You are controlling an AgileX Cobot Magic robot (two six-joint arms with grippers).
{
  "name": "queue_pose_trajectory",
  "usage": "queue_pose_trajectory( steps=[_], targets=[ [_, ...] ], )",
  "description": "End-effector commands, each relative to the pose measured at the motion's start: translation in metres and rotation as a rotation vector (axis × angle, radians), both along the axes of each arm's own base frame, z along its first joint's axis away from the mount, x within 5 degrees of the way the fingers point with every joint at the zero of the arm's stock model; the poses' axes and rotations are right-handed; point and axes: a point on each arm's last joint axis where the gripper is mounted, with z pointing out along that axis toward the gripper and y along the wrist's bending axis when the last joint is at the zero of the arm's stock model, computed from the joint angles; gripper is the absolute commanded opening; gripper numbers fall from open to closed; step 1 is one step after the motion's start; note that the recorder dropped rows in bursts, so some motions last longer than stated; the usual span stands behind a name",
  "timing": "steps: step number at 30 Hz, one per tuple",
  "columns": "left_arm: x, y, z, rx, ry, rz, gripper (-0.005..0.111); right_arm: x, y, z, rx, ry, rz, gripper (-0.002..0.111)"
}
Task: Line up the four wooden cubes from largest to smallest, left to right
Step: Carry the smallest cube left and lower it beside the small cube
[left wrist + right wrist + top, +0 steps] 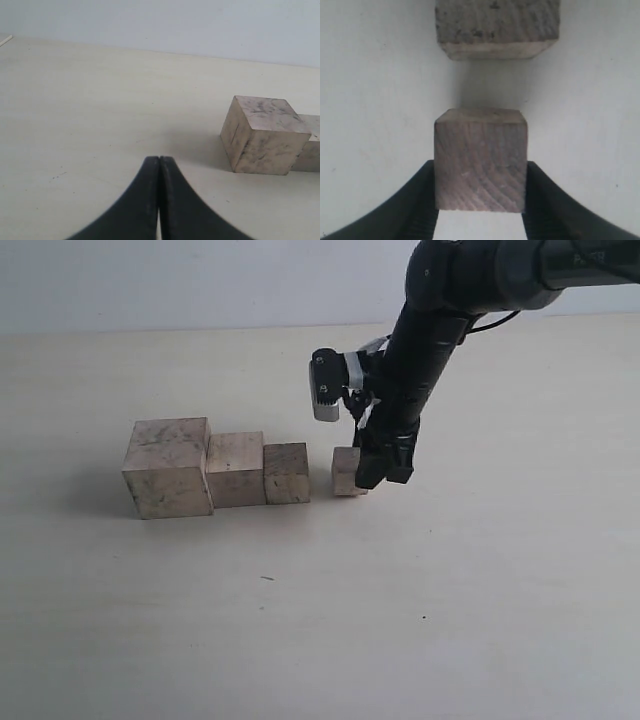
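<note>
Three wooden cubes stand touching in a row, shrinking left to right: the largest cube (167, 468), the second cube (236, 469) and the third cube (287, 473). The smallest cube (346, 471) sits a small gap to the right of the third, at table level. My right gripper (372, 476) is shut on it. In the right wrist view the smallest cube (480, 160) is held between both black fingers (415, 205) of the right gripper (480, 172), with the third cube (496, 25) just beyond. My left gripper (159, 161) is shut and empty, short of the largest cube (265, 135).
The pale table (320, 620) runs wide around the row, with a light wall behind. The right arm (430, 330) comes down from the upper right over the smallest cube. The left arm is out of the exterior view.
</note>
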Motion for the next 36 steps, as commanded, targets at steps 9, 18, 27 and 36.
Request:
queue_pose_trajectory(
  steps=[9, 18, 27, 36],
  targets=[
    [0.0, 0.0, 0.001, -0.006, -0.017, -0.005, 0.0, -0.003, 0.022, -0.012, 0.027, -0.062, 0.027, 0.0],
    [0.0, 0.0, 0.001, -0.006, -0.017, -0.005, 0.0, -0.004, 0.024, -0.013, 0.045, -0.039, -0.006, 0.001],
    [0.0, 0.0, 0.001, -0.006, -0.017, -0.005, 0.0, -0.004, 0.024, -0.012, 0.046, -0.036, -0.048, 0.041],
    [0.0, 0.0, 0.001, -0.006, -0.017, -0.005, 0.0, -0.004, 0.024, 0.005, 0.066, -0.057, -0.085, 0.062]
  ],
)
